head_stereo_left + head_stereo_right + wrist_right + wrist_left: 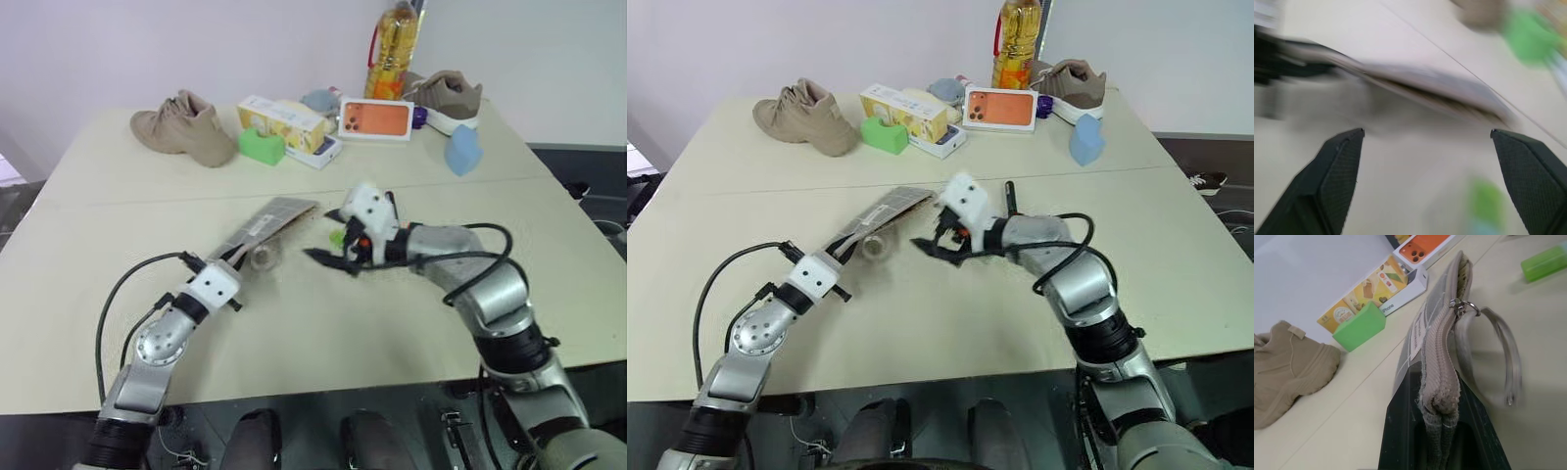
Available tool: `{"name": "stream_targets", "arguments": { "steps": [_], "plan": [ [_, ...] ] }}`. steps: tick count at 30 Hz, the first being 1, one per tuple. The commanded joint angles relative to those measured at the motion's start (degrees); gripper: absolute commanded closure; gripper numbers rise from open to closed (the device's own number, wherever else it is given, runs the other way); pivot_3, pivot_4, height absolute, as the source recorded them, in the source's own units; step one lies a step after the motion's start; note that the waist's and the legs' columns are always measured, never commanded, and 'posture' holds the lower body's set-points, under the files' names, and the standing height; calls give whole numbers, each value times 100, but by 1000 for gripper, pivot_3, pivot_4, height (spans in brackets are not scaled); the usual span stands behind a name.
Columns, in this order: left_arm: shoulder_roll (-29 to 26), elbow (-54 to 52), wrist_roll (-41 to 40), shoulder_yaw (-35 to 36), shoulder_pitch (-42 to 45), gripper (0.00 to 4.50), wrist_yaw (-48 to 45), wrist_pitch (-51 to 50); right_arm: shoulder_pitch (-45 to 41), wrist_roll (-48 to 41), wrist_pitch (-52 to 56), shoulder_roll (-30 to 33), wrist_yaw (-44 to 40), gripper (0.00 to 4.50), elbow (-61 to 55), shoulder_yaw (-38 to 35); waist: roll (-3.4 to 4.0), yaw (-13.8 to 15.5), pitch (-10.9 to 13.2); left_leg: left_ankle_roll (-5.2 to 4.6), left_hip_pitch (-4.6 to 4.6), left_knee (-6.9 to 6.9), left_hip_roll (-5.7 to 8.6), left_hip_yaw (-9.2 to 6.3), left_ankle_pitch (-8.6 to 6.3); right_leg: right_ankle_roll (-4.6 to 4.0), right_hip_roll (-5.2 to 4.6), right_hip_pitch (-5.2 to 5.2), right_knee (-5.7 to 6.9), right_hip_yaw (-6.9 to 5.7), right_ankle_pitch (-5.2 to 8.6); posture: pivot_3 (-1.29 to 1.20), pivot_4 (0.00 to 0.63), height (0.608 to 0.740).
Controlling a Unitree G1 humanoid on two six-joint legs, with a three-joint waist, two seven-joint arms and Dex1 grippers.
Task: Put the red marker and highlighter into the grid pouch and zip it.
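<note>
One flat grey fabric grid pouch [266, 225] lies on the beige table [118, 294], its near end clamped between the black fingers of the left gripper [1442, 431]. One green-capped highlighter [1543, 263] lies on the table beside the pouch. The right gripper [1427, 161] hangs above the table near the pouch, jaws wide apart, holding nothing. Two tan shoes [183, 125] rest at the far edge.

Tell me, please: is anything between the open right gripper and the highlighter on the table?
Nothing visible blocks it. The right gripper is open and holds nothing, and the highlighter lies on the bare table just by it. The grid pouch, held on edge by the left gripper, is off to one side.
</note>
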State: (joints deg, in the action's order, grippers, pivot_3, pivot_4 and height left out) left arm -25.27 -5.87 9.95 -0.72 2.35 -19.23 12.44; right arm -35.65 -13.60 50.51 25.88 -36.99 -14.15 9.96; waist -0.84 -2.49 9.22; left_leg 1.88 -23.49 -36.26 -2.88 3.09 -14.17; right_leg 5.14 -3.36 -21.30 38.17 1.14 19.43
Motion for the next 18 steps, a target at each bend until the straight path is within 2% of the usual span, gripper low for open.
{"name": "stream_targets", "arguments": {
  "steps": [1, 7, 10, 15, 18],
  "plan": [
    [-132, -57, -47, 65, -42, 4500, -62, 197, -19, -8, 169, -110, 285, 152, 402, -263, 0, 2, 0, 0, 0, 1, -1, 1, 0, 0, 1, -1, 0, 1, 0, 0, 150, 740],
    [-144, 7, -35, 15, -6, 4500, -88, 265, 211, 202, 169, -103, 494, 152, 1052, -118, 0, 19, 0, 0, -6, 4, 1, 7, 0, 0, 0, -3, -8, 4, 0, 0, 150, 740],
    [-142, 6, -37, 24, -29, 4500, -86, 274, 359, 165, 260, -54, 453, 1059, 963, -87, 0, 19, 0, 0, -7, 3, 1, 8, 0, 1, -1, -4, -8, 5, 0, 0, 150, 740],
    [-135, 32, -55, 31, -50, 4500, -85, 276, 435, 196, 219, 8, 435, 3618, 836, -67, 0, 10, 0, 0, -4, 2, 0, 5, 0, 1, 3, -3, -3, 5, 0, 0, 150, 740],
    [-113, 75, -136, 49, -22, 4500, -106, 274, 410, 461, -591, 343, 129, 3615, 438, 199, 1, 15, 1, 0, -4, 2, -1, 5, 0, 1, 5, -4, -4, 4, 0, 0, 150, 740]
  ]
}}
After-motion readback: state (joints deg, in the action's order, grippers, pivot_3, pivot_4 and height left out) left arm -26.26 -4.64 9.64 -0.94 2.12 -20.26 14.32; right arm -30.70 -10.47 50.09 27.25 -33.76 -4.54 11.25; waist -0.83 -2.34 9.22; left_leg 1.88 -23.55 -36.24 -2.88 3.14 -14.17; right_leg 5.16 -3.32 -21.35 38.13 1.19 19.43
